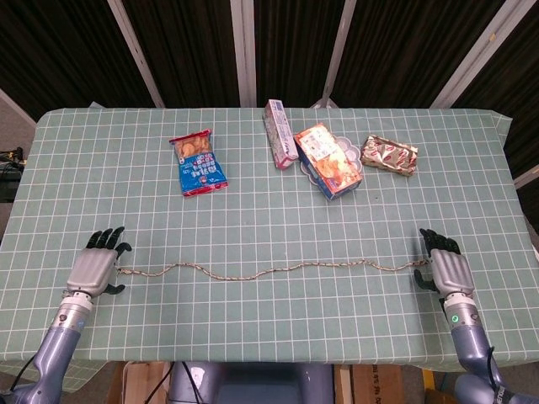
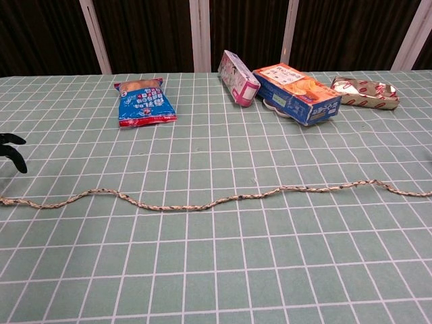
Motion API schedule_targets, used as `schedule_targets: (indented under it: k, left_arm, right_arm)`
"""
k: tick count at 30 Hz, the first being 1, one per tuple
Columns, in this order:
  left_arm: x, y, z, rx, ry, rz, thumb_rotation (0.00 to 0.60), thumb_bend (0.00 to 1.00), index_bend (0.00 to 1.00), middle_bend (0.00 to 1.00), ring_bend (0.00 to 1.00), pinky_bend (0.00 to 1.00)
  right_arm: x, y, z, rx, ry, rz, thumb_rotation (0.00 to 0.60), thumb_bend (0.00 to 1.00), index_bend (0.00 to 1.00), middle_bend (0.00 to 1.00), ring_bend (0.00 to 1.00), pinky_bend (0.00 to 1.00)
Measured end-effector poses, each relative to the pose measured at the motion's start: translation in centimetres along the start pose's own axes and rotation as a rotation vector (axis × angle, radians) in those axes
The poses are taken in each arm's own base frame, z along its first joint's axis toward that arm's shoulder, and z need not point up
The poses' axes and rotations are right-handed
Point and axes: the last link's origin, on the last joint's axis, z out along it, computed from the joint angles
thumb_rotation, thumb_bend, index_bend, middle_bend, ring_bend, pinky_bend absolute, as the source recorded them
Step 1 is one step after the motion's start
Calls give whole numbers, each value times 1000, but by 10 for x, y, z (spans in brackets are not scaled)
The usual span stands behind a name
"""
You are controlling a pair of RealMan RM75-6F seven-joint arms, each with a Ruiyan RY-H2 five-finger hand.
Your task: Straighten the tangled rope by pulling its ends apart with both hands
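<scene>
The thin braided rope (image 1: 269, 271) lies slack on the green checked tablecloth, running in gentle waves from left to right across the near part of the table; the chest view also shows the rope (image 2: 216, 199). My left hand (image 1: 94, 268) rests at the rope's left end with fingers stretched out and nothing in them. In the chest view only its dark fingertips (image 2: 12, 143) show, above the rope. My right hand (image 1: 444, 268) sits at the rope's right end, fingers likewise spread and holding nothing.
Farther back lie a blue snack bag (image 1: 199, 162), a pink-white box (image 1: 278, 133), an orange box (image 1: 328, 160) on a white plate, and a foil packet (image 1: 389, 155). The table's near edge runs just below both hands.
</scene>
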Motion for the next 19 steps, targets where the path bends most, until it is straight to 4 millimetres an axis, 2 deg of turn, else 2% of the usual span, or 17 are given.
schedule_targets:
  k: [3,9,15,19]
  left_arm:
    - [4,-5,-4,16,0,-20,600,110,171,0,0,0]
    - [15,-11,-27,14,62,-132,600,109,121,0,0,0]
    - [25,-17,-65,-64,202,-118,600,95,41,0,0,0]
    - [25,-29,-100,-98,280,-117,600,81,11,0,0,0]
  right_arm:
    - [4,0,-3,1,7,-14,600,392,0,0,0,0]
    - [16,-5,-20,57,72,1,600,390,0,0,0,0]
    - [30,-2,-53,185,201,-87,600,389,0,0,0,0]
    - [38,8,-81,251,294,-135,600,389,0,0,0,0]
